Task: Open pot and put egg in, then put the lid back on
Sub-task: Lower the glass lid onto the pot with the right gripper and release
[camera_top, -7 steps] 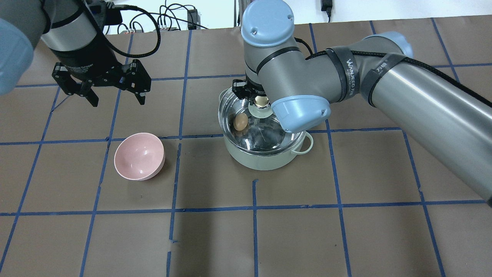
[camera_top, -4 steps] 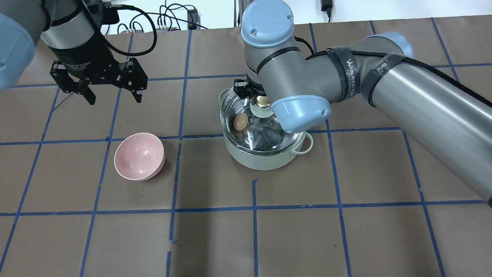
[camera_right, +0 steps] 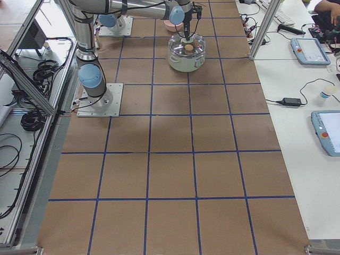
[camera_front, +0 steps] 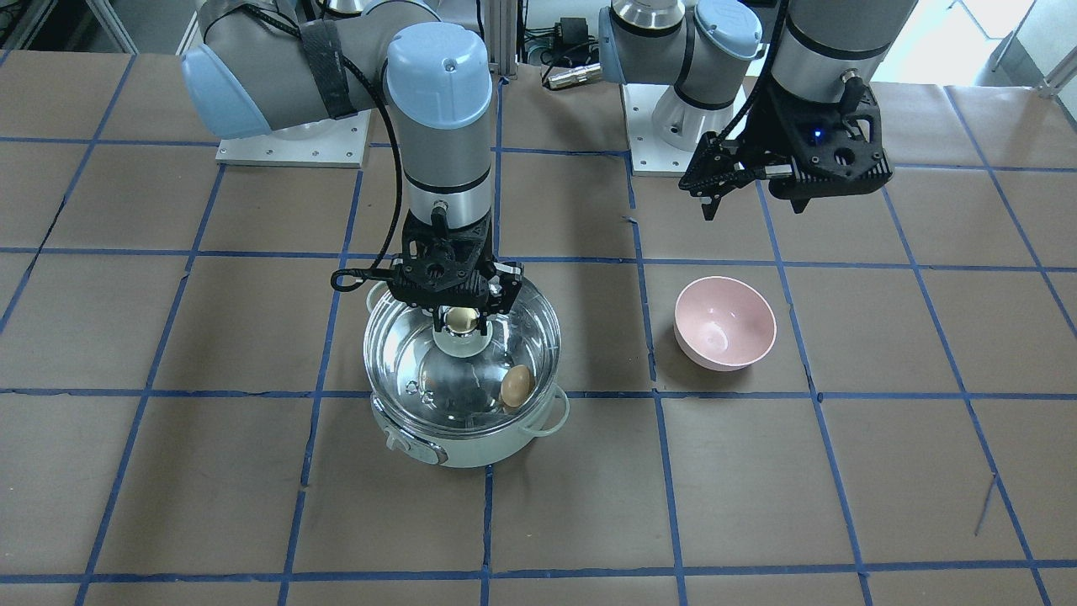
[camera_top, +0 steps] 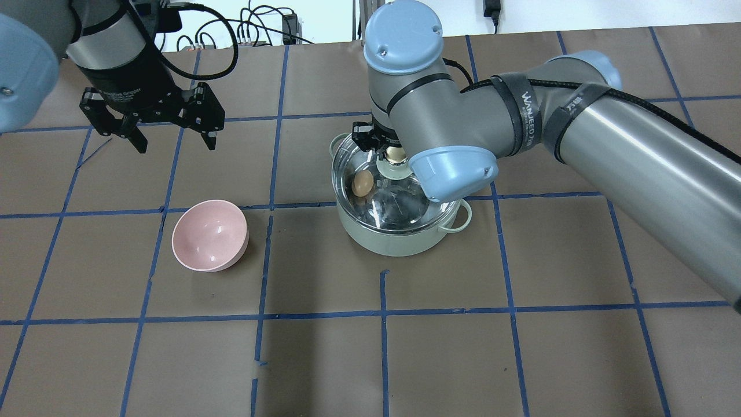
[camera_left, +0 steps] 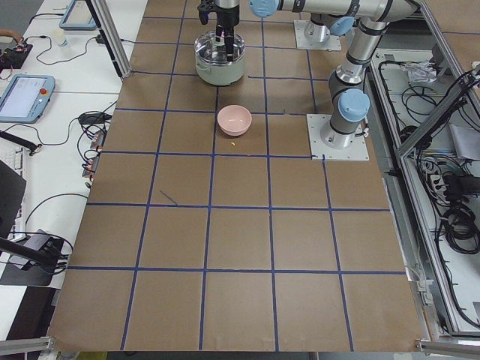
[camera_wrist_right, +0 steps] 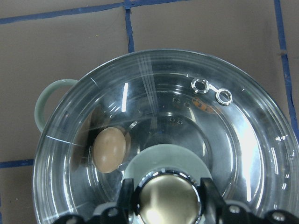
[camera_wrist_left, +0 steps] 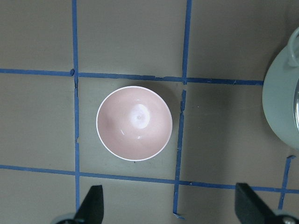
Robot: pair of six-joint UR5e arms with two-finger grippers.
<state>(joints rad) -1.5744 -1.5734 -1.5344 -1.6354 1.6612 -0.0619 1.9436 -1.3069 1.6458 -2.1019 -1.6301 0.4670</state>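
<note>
The mint-green pot stands mid-table, also in the front view. The clear glass lid lies over its rim. The tan egg rests inside the pot and shows through the glass in the right wrist view and the front view. My right gripper is shut on the lid's cream-gold knob, with a finger on each side. My left gripper is open and empty, high above the table, left of the pot.
An empty pink bowl stands left of the pot, below my left gripper in the left wrist view. Blue tape lines grid the brown table. Cables lie beyond the table's far edge.
My left gripper has drawn a little farther back, still open. The lid, held by my right gripper, still sits in line with the pot's rim.
</note>
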